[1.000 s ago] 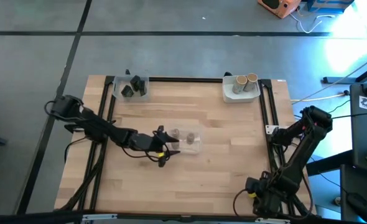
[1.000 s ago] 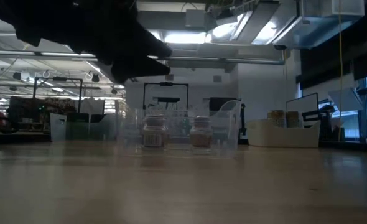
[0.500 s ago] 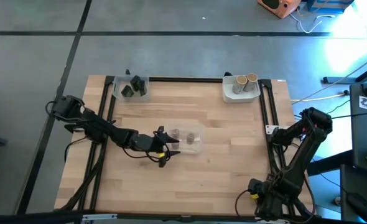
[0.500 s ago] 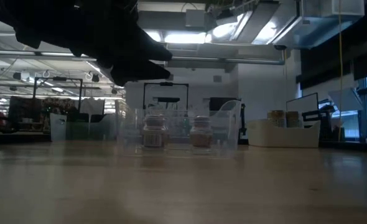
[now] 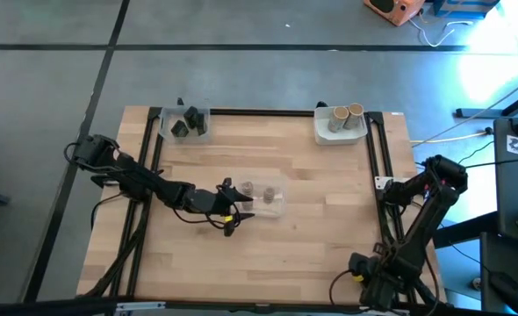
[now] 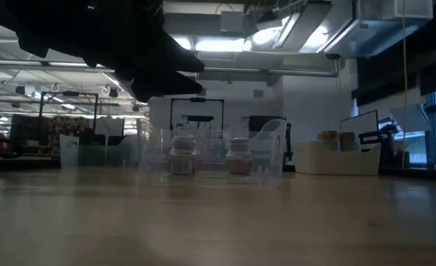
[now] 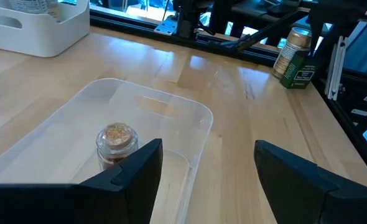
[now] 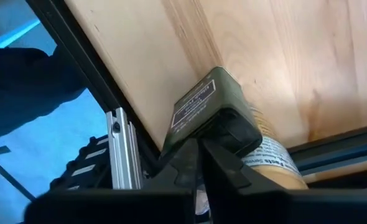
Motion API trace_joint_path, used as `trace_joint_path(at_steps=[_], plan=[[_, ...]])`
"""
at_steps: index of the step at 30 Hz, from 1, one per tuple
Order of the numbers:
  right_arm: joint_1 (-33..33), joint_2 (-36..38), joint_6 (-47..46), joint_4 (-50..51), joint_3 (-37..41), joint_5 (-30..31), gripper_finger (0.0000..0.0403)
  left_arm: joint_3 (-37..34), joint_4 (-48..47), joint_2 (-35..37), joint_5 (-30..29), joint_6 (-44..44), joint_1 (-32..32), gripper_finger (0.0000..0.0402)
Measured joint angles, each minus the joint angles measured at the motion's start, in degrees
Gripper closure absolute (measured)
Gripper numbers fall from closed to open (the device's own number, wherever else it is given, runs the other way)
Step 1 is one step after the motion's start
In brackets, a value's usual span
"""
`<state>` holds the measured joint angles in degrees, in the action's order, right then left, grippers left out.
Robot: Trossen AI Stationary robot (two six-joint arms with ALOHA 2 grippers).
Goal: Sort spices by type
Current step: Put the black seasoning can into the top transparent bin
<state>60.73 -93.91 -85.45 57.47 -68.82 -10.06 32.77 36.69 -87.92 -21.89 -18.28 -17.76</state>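
Near the middle of the bench (image 5: 312, 228), a clear tray (image 5: 272, 201) holds three small grey-brown jars (image 5: 257, 190). The left pincer (image 5: 234, 210) hovers just beside the tray's left end, fingers (image 7: 130, 174) apart and holding nothing — one jar (image 7: 116, 142) shows past them. Dark blocky spices (image 5: 185, 121) sit in a tray at the far left corner; tan cylinders (image 5: 347, 114) sit in a white tray (image 5: 326, 134) at the far right corner. The right pincer (image 8: 200, 149) waits at the near right corner, closed and empty, beside a green tin (image 8: 218, 112).
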Motion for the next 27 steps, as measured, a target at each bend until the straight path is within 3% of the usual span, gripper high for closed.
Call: trace_joint_path(at_steps=[14,27], plan=[[-5.59,-0.11,11.02,1.83,0.02,10.66,0.0375,0.00,0.00,0.00,0.00,0.00,0.00,0.0164],[-12.56,-0.35,15.70,17.08,0.37,14.37,0.0374,0.00,-0.20,0.00,0.00,0.24,0.00,0.0164]])
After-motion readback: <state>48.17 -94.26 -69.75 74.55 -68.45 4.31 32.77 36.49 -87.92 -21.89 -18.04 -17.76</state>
